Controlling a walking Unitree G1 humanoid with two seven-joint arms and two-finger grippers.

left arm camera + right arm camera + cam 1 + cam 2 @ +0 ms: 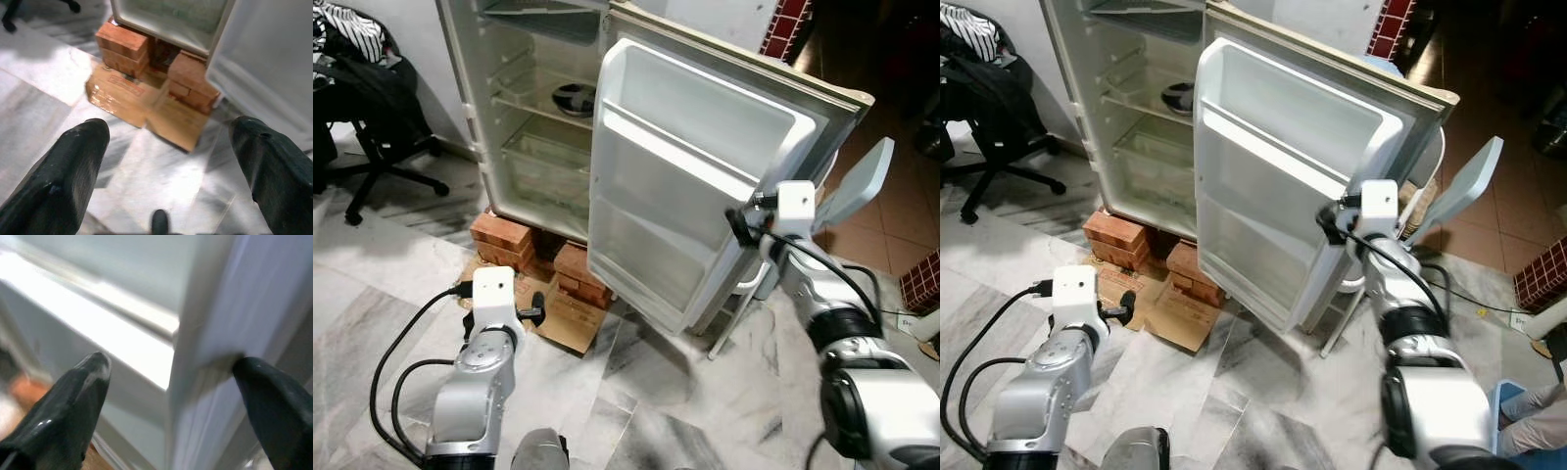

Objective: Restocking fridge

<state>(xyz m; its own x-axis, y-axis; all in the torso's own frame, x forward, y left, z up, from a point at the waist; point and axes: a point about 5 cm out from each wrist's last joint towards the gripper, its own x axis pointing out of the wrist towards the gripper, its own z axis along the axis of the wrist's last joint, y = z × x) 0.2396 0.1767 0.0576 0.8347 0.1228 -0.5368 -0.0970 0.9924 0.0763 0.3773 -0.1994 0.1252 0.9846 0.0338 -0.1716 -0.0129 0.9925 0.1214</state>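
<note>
At the lower left of the head views the left gripper hangs low over the pale marble floor, its two black fingers spread wide apart with nothing between them, aimed toward a flattened piece of cardboard lying on the tiles. At the lower right the right gripper is raised to the outer edge of the fridge door; its fingers are also spread, one on the inner side and one on the outer side of the door's edge, which stands between them, though whether they touch it cannot be told. The door stands open across the middle of the frame, its white inner shelves bare. Beyond the cardboard, stacks of red bricks prop up the fridge, which fills the upper centre with its compartment open; a dark bowl sits on one wire shelf and a clear drawer lies below it. A black office chair stands at the upper left, and a white chair shows behind the door at the right.
</note>
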